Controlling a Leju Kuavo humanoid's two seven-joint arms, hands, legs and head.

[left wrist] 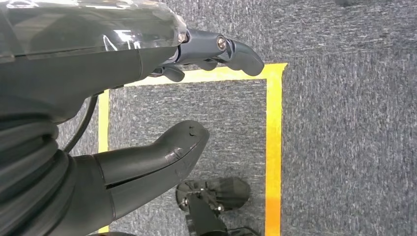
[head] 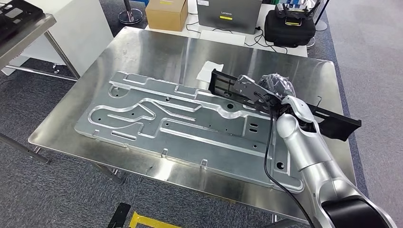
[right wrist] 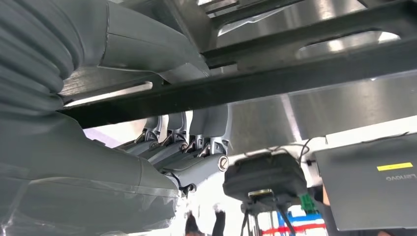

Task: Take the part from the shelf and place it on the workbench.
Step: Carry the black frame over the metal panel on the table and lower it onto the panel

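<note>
A long black frame-shaped part (head: pixel 332 121) hangs over the right side of the steel workbench (head: pixel 157 52), and my right hand (head: pixel 266 92) grips it near its middle. In the right wrist view the part's black bars (right wrist: pixel 295 64) run across the picture, with the thumb (right wrist: pixel 147 44) on one side and the fingers (right wrist: pixel 196 142) wrapped round the other. My left hand (left wrist: pixel 196 103) hangs over grey carpet, its thumb and fingers apart with nothing between them.
A large stamped metal panel (head: pixel 166 121) covers much of the workbench. A white paper (head: pixel 209 71) lies behind it. Beyond the far edge stand a cardboard box (head: pixel 166 13), a grey laptop (head: pixel 228 14) and a black case (head: pixel 289 23). Yellow floor tape (left wrist: pixel 274 147) marks the carpet.
</note>
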